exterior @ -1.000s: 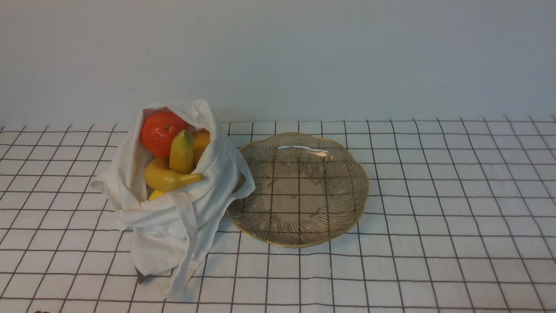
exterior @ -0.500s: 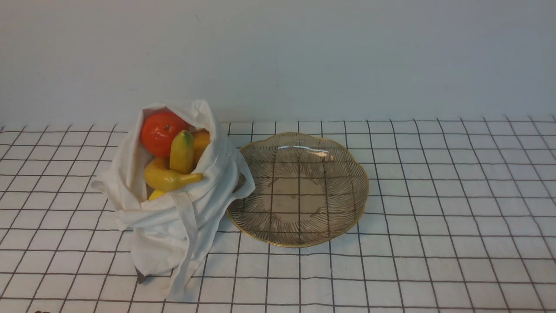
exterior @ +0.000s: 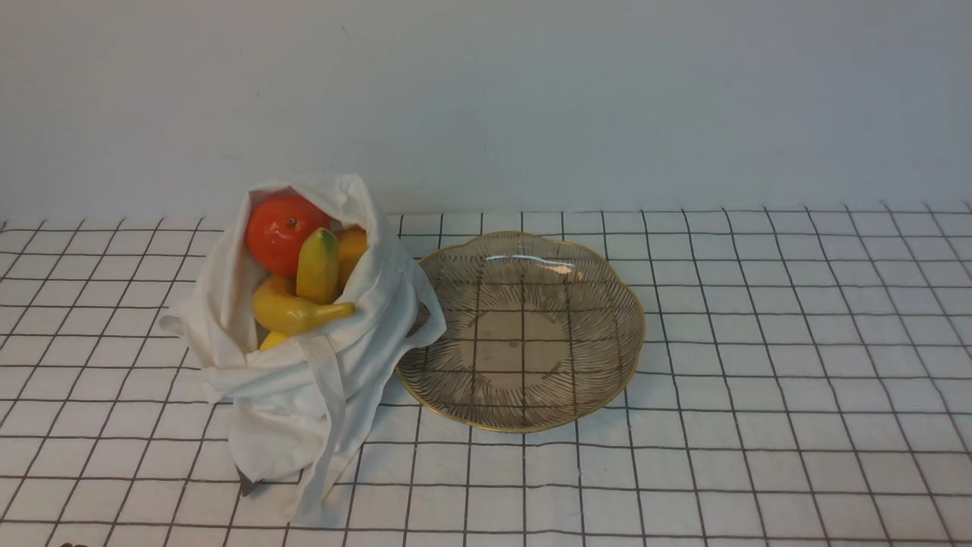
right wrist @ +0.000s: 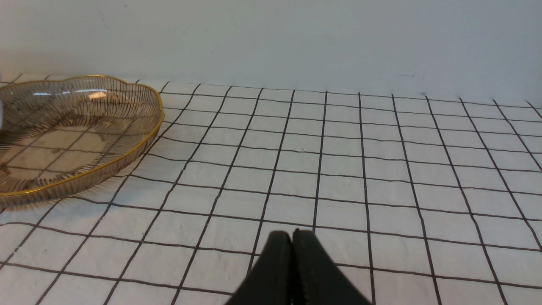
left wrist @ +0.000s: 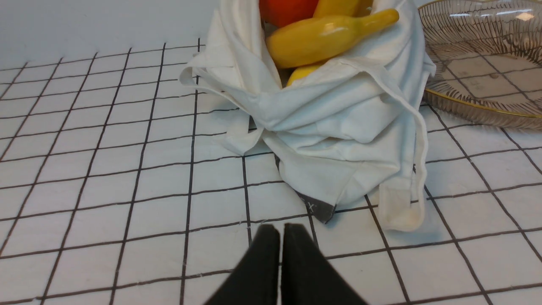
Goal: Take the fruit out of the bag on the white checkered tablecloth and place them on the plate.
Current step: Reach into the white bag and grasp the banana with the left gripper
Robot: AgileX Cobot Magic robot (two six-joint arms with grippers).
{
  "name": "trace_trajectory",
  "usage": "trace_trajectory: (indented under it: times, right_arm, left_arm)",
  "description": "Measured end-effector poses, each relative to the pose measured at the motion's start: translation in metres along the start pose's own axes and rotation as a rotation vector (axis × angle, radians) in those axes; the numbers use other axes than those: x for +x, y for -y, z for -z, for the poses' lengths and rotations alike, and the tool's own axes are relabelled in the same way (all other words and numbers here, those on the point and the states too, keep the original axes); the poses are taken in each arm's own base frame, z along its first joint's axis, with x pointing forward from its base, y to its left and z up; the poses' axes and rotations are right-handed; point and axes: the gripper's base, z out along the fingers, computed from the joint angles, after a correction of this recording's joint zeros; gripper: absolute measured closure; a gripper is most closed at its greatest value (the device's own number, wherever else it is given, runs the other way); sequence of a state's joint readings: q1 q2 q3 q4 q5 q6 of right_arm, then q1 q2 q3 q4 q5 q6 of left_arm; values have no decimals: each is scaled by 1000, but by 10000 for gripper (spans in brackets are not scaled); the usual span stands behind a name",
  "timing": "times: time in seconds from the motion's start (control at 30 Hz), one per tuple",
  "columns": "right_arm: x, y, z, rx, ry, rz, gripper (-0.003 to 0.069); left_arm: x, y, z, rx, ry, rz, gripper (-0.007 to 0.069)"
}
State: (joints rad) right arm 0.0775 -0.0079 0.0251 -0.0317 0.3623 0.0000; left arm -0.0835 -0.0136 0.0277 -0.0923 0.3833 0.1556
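The left tool (left wrist: 283, 237), pressed together, points toward the white cloth bag (exterior: 304, 395), apart from it; the right tool (right wrist: 292, 243) is also closed. Glossy yellow bananas (exterior: 298, 308) and a red-orange fruit (exterior: 285, 232) fill the bag's mouth.

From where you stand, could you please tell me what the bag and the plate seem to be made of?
The bag: soft, matte fabric, probably cotton, judging by its loose folds.
The plate: glossy, see-through brownish glass or perhaps plastic, as gridlines show through it; its rim looks gold-coloured.
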Motion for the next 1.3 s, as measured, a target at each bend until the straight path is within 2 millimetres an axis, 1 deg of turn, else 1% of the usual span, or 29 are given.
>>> trace_trajectory:
  times: [0.63,0.7,0.73,0.8,0.9,0.93,0.97,1.03,1.13,1.23,1.27,1.3]
  right_arm:
    - [0,0,0,0,0,1,674]
    - [0,0,0,0,0,1,674]
    - [0,0,0,0,0,1,674]
    - [0,0,0,0,0,1,674]
    - [0,0,0,0,0,1,674]
    - [0,0,0,0,0,1,674]
    - [0,0,0,0,0,1,674]
    - [0,0,0,0,0,1,674]
    - [0,0,0,0,0,1,674]
    - [0,0,0,0,0,1,674]
    - [0,0,0,0,0,1,674]
    - [0,0,0,0,0,1,674]
  left_arm:
    - [0,0,0,5,1,15,632]
    - [-1,3,0,29,4,104,632]
    - [-1,5,0,59,7,218,632]
    - [-3,9,0,105,10,391,632]
    - [-8,18,2,224,8,799,632]
    - [-9,19,2,235,8,830,632]
    - [-12,20,3,266,19,921,632]
    - [-15,19,3,280,54,968,632]
    - [-20,16,4,273,113,953,632]
    - [-24,17,5,287,132,939,632]
    - [-29,18,8,299,144,897,632]
    - [-51,17,19,322,212,801,632]
